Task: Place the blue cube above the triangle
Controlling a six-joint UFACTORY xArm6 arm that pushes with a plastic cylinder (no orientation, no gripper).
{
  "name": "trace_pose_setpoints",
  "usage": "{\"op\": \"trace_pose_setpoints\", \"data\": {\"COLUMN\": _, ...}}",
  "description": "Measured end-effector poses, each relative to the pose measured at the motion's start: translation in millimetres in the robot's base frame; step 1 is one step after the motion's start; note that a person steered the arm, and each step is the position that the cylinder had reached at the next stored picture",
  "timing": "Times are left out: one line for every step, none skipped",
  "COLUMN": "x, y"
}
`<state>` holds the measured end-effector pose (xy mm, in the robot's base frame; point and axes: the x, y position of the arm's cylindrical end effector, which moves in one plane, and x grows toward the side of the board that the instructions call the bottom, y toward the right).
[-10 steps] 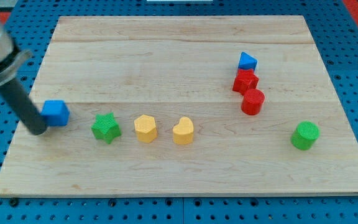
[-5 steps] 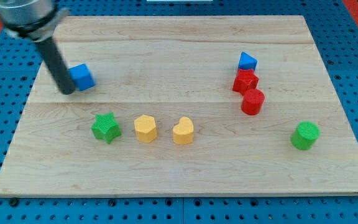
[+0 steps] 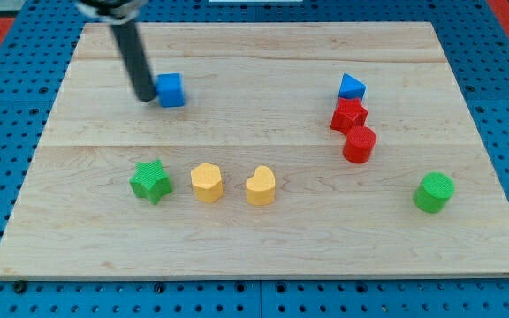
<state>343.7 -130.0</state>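
The arm carries no gripper, so no open or closed state applies; it ends in a dark rod whose upper part is cut off by the view's top edge. The rod's lower end, my tip [image 3: 143, 96], rests on the wooden tabletop [image 3: 263, 238] in its upper-left area. The blue cube [image 3: 170, 90] sits immediately to the view's right of the tip, apparently touching it.

Far to the view's right of the tip stands the blue triangle [image 3: 352, 87]. Directly below the triangle, a red block [image 3: 348, 115] of unclear shape touches a red cylinder [image 3: 359, 144].

Below the tip, toward the view's bottom, a row holds a green star [image 3: 151, 181], a yellow hexagonal block [image 3: 207, 183] and a yellow block [image 3: 260, 185] resembling a heart. A green cylinder [image 3: 434, 192] stands far off at lower right.
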Motion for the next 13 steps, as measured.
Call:
{"op": "trace_pose_setpoints", "data": {"x": -11, "y": 59}}
{"op": "trace_pose_setpoints", "data": {"x": -16, "y": 114}}
{"op": "trace_pose_setpoints", "data": {"x": -30, "y": 127}}
{"op": "trace_pose_setpoints", "data": {"x": -55, "y": 101}}
{"op": "trace_pose_setpoints", "data": {"x": -58, "y": 152}}
{"op": "trace_pose_setpoints", "data": {"x": -57, "y": 143}}
{"op": "trace_pose_setpoints", "data": {"x": -39, "y": 105}}
{"op": "trace_pose_setpoints", "data": {"x": -10, "y": 101}}
{"op": "trace_pose_setpoints", "data": {"x": -24, "y": 180}}
{"op": "trace_pose_setpoints", "data": {"x": -43, "y": 230}}
{"op": "trace_pose_setpoints", "data": {"x": -48, "y": 186}}
{"op": "trace_pose_setpoints", "data": {"x": -68, "y": 167}}
{"op": "trace_pose_setpoints", "data": {"x": -89, "y": 209}}
